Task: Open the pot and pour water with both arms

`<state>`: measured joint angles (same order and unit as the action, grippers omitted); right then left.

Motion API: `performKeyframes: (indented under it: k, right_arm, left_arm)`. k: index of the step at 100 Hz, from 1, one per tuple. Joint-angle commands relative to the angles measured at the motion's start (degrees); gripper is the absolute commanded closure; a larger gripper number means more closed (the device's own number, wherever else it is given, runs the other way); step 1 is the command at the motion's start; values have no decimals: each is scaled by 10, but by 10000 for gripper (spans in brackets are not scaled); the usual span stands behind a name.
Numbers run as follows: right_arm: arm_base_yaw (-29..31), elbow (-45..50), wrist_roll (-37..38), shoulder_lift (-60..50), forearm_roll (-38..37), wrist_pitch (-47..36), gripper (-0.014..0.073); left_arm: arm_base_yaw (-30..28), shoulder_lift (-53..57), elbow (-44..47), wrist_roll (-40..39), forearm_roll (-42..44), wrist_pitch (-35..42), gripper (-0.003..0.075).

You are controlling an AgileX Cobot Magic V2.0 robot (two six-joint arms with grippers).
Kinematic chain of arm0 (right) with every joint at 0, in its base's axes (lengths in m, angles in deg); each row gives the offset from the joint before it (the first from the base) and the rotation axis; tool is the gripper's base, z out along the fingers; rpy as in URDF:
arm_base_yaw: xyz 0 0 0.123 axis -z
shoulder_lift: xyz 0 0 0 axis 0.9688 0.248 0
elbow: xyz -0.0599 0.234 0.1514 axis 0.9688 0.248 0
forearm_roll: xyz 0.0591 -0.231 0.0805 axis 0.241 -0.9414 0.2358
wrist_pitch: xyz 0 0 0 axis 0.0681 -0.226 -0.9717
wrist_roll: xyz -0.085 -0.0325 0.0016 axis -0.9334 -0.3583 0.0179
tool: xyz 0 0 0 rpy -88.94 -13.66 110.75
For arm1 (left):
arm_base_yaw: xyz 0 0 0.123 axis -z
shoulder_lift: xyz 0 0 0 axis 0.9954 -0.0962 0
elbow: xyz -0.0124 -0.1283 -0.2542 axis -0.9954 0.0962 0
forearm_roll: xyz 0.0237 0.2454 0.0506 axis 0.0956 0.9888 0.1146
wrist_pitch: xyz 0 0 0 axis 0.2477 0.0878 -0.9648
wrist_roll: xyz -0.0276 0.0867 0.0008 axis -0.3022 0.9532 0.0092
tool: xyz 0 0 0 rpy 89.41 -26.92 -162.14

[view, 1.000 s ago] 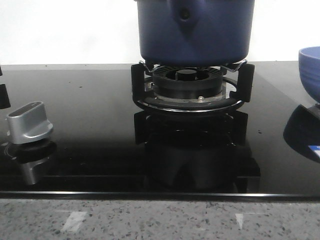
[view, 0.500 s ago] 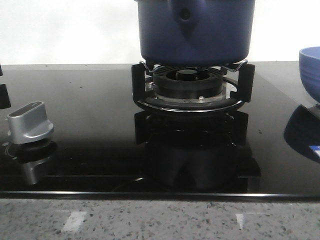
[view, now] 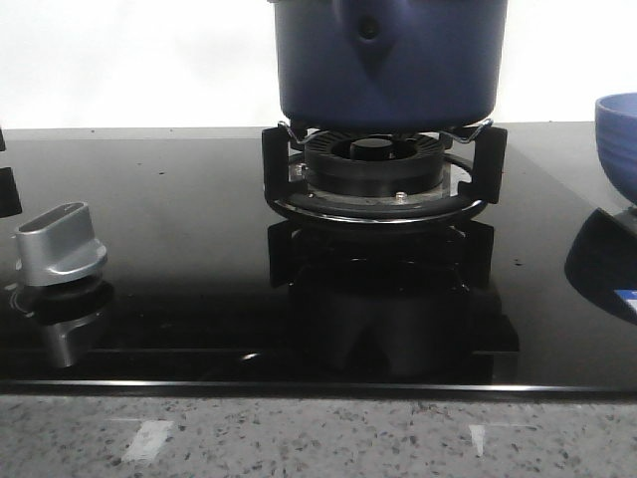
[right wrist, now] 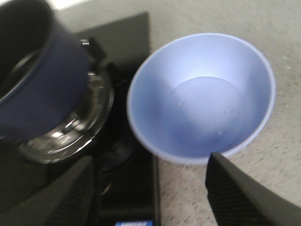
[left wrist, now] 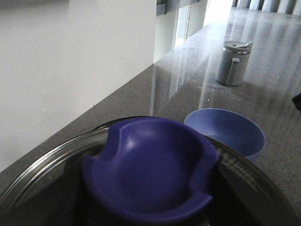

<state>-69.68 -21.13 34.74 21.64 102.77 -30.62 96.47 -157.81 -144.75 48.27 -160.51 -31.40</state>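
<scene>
The pot [view: 388,62] sits on the black burner grate [view: 383,174] of a glossy black cooktop [view: 179,269], roughly centred in the front view, with its upper part cut off by the frame edge. Its handle mount [view: 370,35], pointed and bearing a round rivet, faces the camera. A silver control knob [view: 60,244] stands on the cooktop well to the robot's left of the burner. The cooktop is set into a speckled grey bench [view: 318,438].

A lighter blue bowl [view: 617,144] stands to the robot's right of the pot, partly out of the front view. In the right wrist view the bowl [right wrist: 202,96] is upright and rests on the bench just beside the cooktop edge; whether it holds anything cannot be determined. The pot wall [right wrist: 37,80] lies near it in that view, apart from the bowl.

In the left wrist view a glass lid [left wrist: 42,174] covers the pot, and its blue knob [left wrist: 150,169], a shallow dished form, fills the foreground. The bowl [left wrist: 225,129] appears beyond it, and a grey lidded container [left wrist: 233,63] stands farther off on the bench.

Right end effector [right wrist: 150,188]: two dark fingers [right wrist: 235,193] are visible, spread wide apart, holding nothing. Left end effector: its two dark fingers are visible, on either side of the lid's blue knob.
</scene>
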Motion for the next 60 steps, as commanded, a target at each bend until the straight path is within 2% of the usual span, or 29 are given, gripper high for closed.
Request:
performKeyframes:
  k: [1, 24, 60]
  right_arm:
    - [36, -63, 3, 59, -8, 1, 139]
    - [157, -134, 15, 167, -5, 38, 139]
    - [161, -134, 22, 288, 12, 64, 139]
  left_arm:
    - [-1, 30, -16, -5, -59, 0, 342]
    - [-1, 30, -16, 9, -110, 1, 342]
    - [-1, 30, -16, 10, -113, 5, 342]
